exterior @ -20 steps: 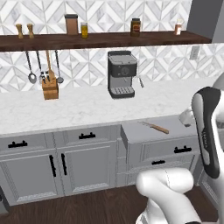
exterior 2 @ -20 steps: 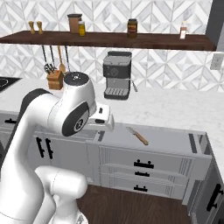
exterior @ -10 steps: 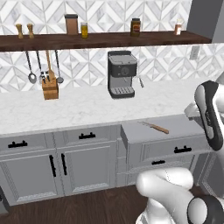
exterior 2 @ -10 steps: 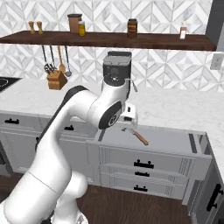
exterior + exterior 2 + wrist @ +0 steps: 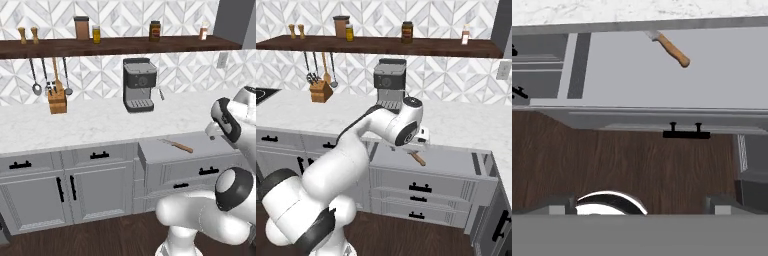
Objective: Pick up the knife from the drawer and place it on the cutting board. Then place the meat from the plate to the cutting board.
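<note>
The drawer (image 5: 200,150) stands pulled out below the marble counter (image 5: 90,127). The knife (image 5: 669,46) lies flat on its plain grey floor, near the back edge.

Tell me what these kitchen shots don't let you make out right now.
- knife: blade tip hidden under the counter edge in the hand view; blade behind the arm in the right base view.
- drawer: right end hidden by the arm, left base view.

The arm (image 5: 391,125) hides the knife (image 5: 418,158) blade; counter edge (image 5: 637,25) covers its tip.
</note>
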